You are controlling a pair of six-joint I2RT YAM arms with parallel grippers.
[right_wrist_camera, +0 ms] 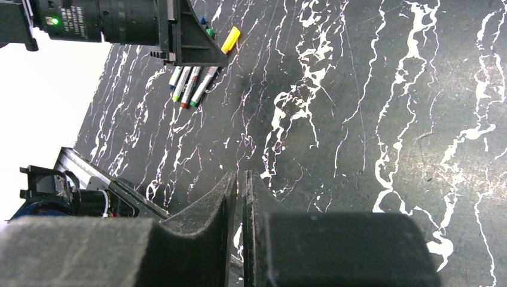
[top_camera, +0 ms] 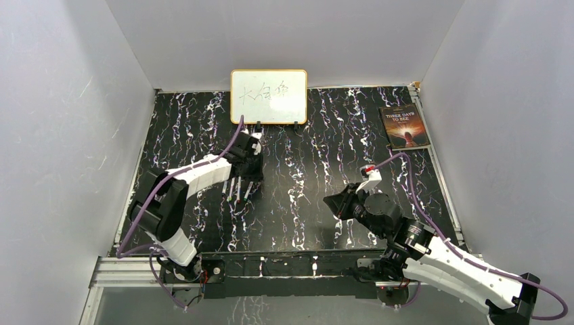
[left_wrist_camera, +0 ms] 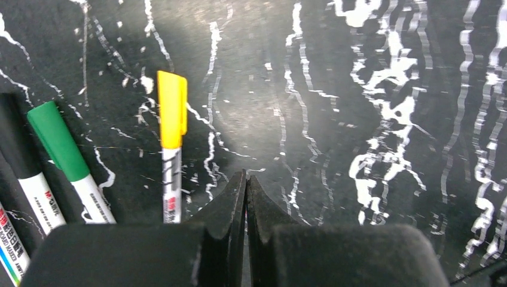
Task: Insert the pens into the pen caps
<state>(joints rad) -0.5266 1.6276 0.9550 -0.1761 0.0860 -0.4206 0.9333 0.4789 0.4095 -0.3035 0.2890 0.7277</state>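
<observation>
**Pens look capped — both grippers empty**

Position: four pens (left_wrist_camera: 171, 194) lie side by side on the table (left_wrist_camera: 359, 89), left of centre, right by the left gripper (left_wrist_camera: 246, 179). The left wrist view shows three of them wearing caps: yellow cap (left_wrist_camera: 171, 116), green cap (left_wrist_camera: 57, 140), black cap (left_wrist_camera: 13, 134). The fourth pen sits in the frame's corner with its cap end cut off, so its state is unknown.

Grippers: the left gripper is pressed closed on nothing, its tips low and just right of the yellow pen. I can't tell whether they touch the table. The right gripper (right_wrist_camera: 240, 179) is well apart near the table's middle, its fingers drawn to a slit with nothing between them.

Risks:
- The closed left tips are near the yellow pen, so a sideways drift could nudge it and roll it into its neighbours.
- The pens lie close together. Fingers opening among them could knock the pen alongside.
- How deep the caps sit can't be judged from here. A half-seated cap might pop off if a pen is lifted by its cap.
- The task may already be done, and further handling could undo it.

Materials:
- Pens: slim round barrels of smooth pale plastic with printed lettering. They should roll easily.
- Caps: hard coloured plastic. The yellow one is squarish with a clip.
- Table: black with white marble-like veining and a slight sheen, probably slick.
- Fingers: matte black, wedge-shaped.
</observation>
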